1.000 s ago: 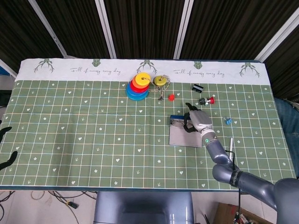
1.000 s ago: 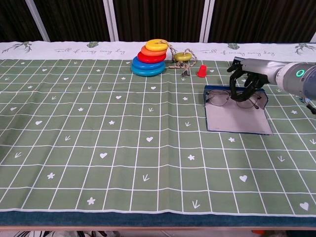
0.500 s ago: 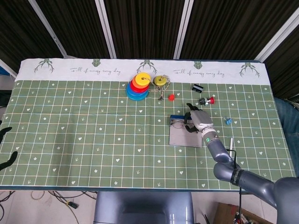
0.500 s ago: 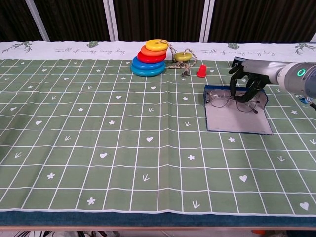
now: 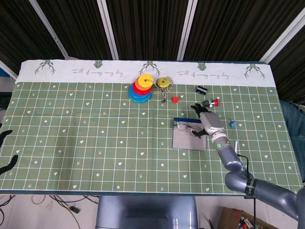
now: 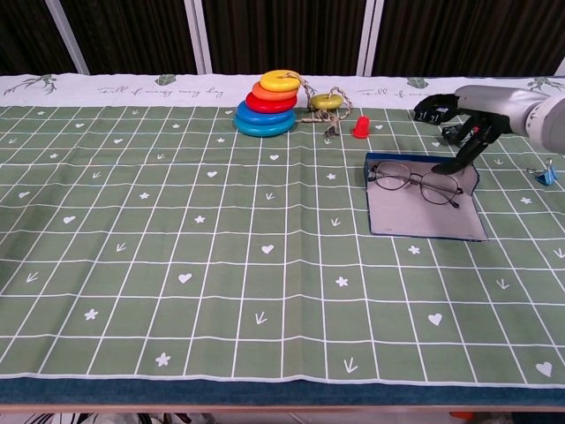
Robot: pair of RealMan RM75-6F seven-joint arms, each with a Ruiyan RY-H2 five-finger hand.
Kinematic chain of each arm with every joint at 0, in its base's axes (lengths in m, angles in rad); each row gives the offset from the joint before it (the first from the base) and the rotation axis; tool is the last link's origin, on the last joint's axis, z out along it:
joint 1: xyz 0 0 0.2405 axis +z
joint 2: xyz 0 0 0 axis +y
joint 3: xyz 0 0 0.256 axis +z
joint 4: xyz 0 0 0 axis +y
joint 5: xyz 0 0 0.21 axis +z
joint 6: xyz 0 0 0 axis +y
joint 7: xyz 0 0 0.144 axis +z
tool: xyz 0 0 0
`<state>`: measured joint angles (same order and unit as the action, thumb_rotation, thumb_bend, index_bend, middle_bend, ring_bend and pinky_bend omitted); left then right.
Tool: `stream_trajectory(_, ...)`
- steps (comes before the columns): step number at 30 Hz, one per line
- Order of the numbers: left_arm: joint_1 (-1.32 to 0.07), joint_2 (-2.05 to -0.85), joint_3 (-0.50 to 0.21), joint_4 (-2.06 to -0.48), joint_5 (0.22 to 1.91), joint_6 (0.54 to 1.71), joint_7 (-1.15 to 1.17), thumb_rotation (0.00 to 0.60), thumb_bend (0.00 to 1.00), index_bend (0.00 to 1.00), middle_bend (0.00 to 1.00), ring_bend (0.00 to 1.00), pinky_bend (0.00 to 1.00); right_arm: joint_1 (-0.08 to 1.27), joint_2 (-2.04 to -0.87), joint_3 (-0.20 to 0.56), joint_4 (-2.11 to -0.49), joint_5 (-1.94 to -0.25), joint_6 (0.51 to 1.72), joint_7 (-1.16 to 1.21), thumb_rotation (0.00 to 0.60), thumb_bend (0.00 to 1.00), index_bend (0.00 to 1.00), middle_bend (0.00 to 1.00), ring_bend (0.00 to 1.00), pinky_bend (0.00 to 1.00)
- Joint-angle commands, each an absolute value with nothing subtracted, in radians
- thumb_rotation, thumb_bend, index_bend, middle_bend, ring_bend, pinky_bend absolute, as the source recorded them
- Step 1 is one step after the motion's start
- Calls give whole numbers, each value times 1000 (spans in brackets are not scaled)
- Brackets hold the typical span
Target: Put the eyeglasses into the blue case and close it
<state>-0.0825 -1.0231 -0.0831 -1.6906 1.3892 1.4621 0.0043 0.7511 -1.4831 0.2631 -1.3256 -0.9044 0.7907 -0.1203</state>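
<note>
Eyeglasses (image 6: 413,180) lying in the open blue case (image 6: 424,212), lenses toward the case's raised back edge, temples folded in against the lenses. Nothing gripping them. Case flat on the surface (image 6: 177,265), lid down and spread toward the near edge, not closed.

Right hand (image 6: 468,124) hovering just above and behind the case's far right corner, thumb spread wide from the fingers and pointing toward the glasses, holding nothing; from the chest view, the thumb tip close to the frame's right lens, contact impossible to tell. In the head view, same right hand (image 5: 208,120) seen over the right part of the case, arm running away toward the lower right.

Left hand (image 5: 5,150) far to the left of the case, at the surface's left edge, only dark fingertips showing in the head view, apart and empty.

Behind the case and to its left, a stack of coloured rings (image 6: 267,103), blue at the bottom, then red, orange, yellow on top. Just right of that stack, a yellow disc (image 6: 328,100) with a cord trailing from it. Small red cone (image 6: 360,127) between the disc and the case. Behind the case to the right in the head view, a black clip (image 5: 201,89) and a small red-and-black piece (image 5: 212,102). Right of the case, a blue clip (image 5: 232,124) and a white pen (image 5: 236,149).
</note>
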Motion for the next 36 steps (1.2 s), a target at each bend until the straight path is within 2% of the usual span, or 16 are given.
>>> stream_trajectory(1, -82, -1024, -84, -1692, 1388, 1463, 5, 600, 308, 169, 7, 0, 0, 656, -1409, 229, -1495, -1025, 942, -92, 600, 322, 85, 155, 252, 295)
stream_trajectory(3, -82, -1024, -83, -1694, 1388, 1462, 5, 600, 308, 169, 7, 0, 0, 626, -1396, 202, -1539, -1067, 988, -101, 600, 348, 85, 237, 345, 430)
stream_trajectory(7, -80, -1025, -83, -1696, 1391, 1466, 5, 600, 309, 169, 7, 0, 0, 591, -1401, 161, -1586, -1110, 1045, -133, 600, 478, 108, 452, 599, 752)
stream_trajectory(8, -80, -1025, -83, -1696, 1391, 1468, 4, 600, 309, 169, 7, 0, 0, 586, -1405, 154, -1595, -1111, 1049, -142, 600, 518, 120, 522, 667, 810)
stream_trajectory(11, -78, -1025, -84, -1696, 1392, 1471, -1, 600, 308, 170, 7, 0, 0, 584, -1414, 143, -1610, -1098, 1045, -170, 600, 595, 133, 668, 793, 890)
stream_trajectory(13, -78, -1024, -84, -1696, 1390, 1471, -5, 600, 308, 170, 7, 0, 0, 591, -1422, 137, -1613, -1076, 1026, -200, 600, 635, 133, 737, 848, 921)
stream_trajectory(18, -78, -1022, -85, -1696, 1388, 1469, -8, 600, 308, 171, 7, 0, 0, 613, -1435, 137, -1615, -1014, 977, -244, 600, 688, 133, 803, 904, 948)
stream_trajectory(24, -78, -1021, -85, -1697, 1386, 1465, -9, 600, 309, 171, 7, 0, 0, 644, -1454, 148, -1607, -930, 941, -302, 600, 750, 133, 828, 925, 959)
stream_trajectory(36, -79, -1020, -88, -1698, 1382, 1463, -9, 600, 309, 172, 7, 0, 0, 698, -1501, 161, -1553, -799, 906, -381, 600, 769, 133, 848, 944, 965)
